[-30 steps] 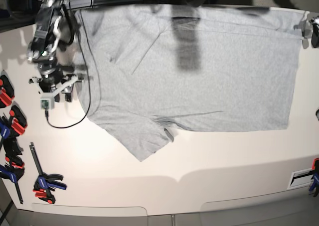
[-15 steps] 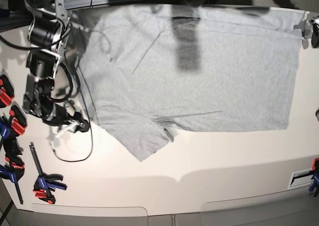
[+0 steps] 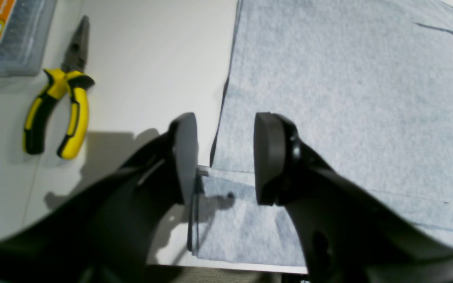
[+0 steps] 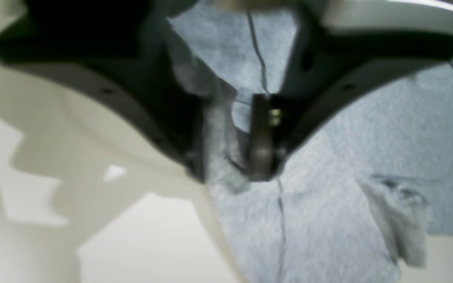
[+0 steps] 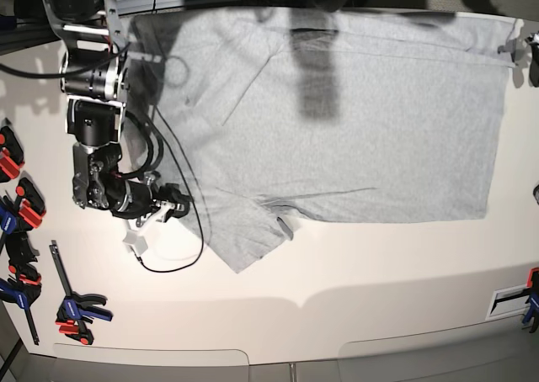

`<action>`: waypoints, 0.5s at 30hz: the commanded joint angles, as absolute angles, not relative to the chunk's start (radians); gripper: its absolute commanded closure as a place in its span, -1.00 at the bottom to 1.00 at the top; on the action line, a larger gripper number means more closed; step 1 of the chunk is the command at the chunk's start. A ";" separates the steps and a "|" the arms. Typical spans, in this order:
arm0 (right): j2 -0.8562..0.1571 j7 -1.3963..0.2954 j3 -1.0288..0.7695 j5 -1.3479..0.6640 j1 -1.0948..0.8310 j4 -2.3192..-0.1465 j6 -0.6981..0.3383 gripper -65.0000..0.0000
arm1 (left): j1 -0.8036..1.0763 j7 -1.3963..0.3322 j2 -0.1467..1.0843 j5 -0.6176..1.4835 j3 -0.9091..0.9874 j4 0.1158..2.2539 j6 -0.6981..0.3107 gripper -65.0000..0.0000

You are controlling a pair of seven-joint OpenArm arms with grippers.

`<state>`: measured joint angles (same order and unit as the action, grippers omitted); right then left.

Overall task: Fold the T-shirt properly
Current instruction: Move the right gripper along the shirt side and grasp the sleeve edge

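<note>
Since a moment ago, my right arm has swung down the shirt's side, and the right gripper (image 5: 173, 209) now sits at the edge near the sleeve.

From the base view, the T-shirt (image 5: 337, 121) lies flat and spread out on the table (image 5: 354, 273). Its long way runs side to side. My right arm is the nearer one to the loose sleeve, which pokes out just past the gripper. Some red and blue clamps (image 5: 77, 308) lie beside the arm, well away from the shirt.

From the left wrist view, the left gripper (image 3: 224, 157) is partly open and holds nothing. The shirt's edge runs right under the gap. Yellow pliers (image 3: 59, 102) lie off to one side, apart from the cloth.

From the right wrist view, the right gripper (image 4: 226, 145) has cloth bunched between its fingers. It looks partly closed on that edge, but the picture is blurry, so I cannot tell for sure.
</note>
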<state>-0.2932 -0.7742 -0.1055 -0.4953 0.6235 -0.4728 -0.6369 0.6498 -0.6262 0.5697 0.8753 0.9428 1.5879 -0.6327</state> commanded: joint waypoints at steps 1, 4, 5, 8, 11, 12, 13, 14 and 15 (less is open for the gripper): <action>-0.301 -0.802 -0.102 -0.471 0.640 -0.477 -0.638 0.98 | 0.643 -0.598 0.597 0.887 0.955 1.600 -0.613 0.32; -0.299 -0.802 -0.104 -0.470 0.639 -0.477 -0.639 1.00 | 0.598 -0.598 0.620 0.879 0.955 1.594 -0.547 0.32; -0.299 -0.801 -0.104 -0.470 0.639 -0.477 -0.638 1.00 | 0.576 -0.599 0.633 0.880 0.955 1.587 -0.545 0.32; -0.299 -0.788 -0.104 -0.471 0.639 -0.477 -0.638 1.00 | 0.487 -0.606 0.684 0.880 0.949 1.531 -0.545 0.32; -0.299 -0.786 -0.104 -0.471 0.639 -0.477 -0.639 1.00 | 0.374 -0.604 0.754 0.881 0.904 1.411 -0.522 0.32; -0.299 -0.786 -0.104 -0.471 0.639 -0.477 -0.639 1.00 | 0.329 -0.599 0.778 0.881 0.875 1.358 -0.522 0.32; -0.299 -0.786 -0.104 -0.471 0.639 -0.477 -0.640 1.00 | 0.276 -0.594 0.802 0.882 0.840 1.299 -0.522 0.32; -0.299 -0.787 -0.104 -0.471 0.639 -0.477 -0.640 1.00 | 0.218 -0.590 0.824 0.884 0.799 1.237 -0.523 0.32; -0.299 -0.787 -0.104 -0.471 0.639 -0.477 -0.640 1.00 | 0.156 -0.589 0.842 0.887 0.753 1.175 -0.523 0.32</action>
<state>-0.2916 -0.7696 -0.1062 -0.4973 0.6186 -0.4713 -0.6476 0.1604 -0.6102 0.8089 0.8639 0.7391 1.1507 -0.5175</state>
